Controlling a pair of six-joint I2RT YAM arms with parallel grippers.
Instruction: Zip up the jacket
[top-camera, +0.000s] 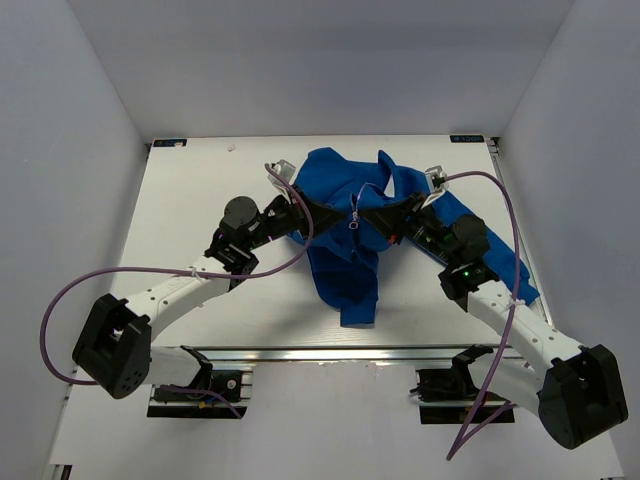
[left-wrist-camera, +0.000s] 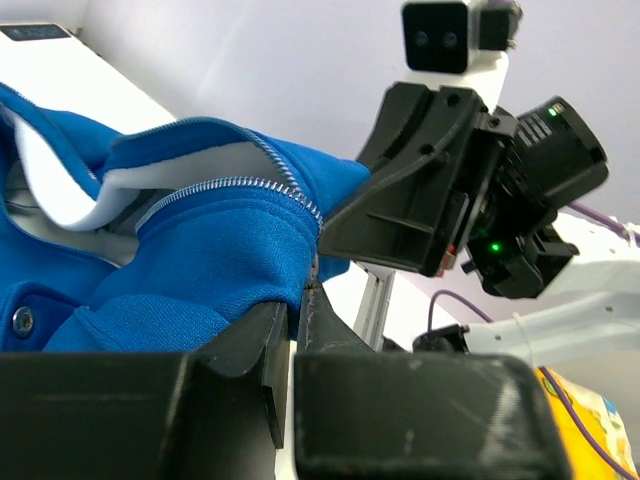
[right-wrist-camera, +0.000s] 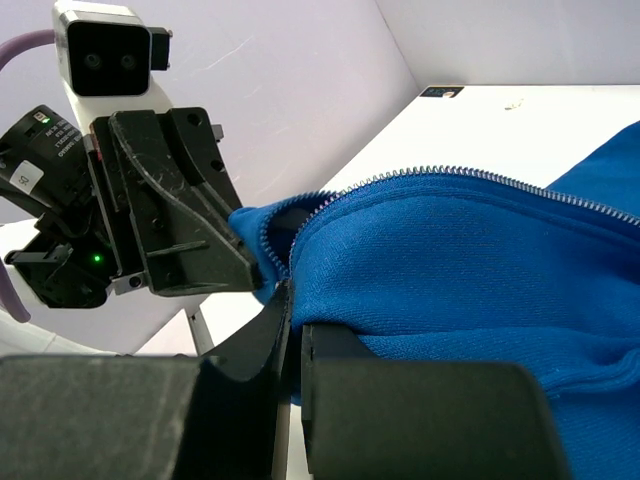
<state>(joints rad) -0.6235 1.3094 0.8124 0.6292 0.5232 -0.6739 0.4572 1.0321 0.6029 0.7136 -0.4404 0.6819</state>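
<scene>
Holding both front edges level matters most: the left gripper (top-camera: 338, 212) is pinched narrow on the jacket (top-camera: 345, 270) beside the zipper teeth (left-wrist-camera: 240, 185), the right gripper (top-camera: 374, 216) closed tight on the opposite edge, perhaps on the slider, which I cannot confirm. The jacket lies crumpled on the worktop (top-camera: 200, 190), toward 12 o'clock from the bases. Edges should be taut and aligned before any pull.
</scene>
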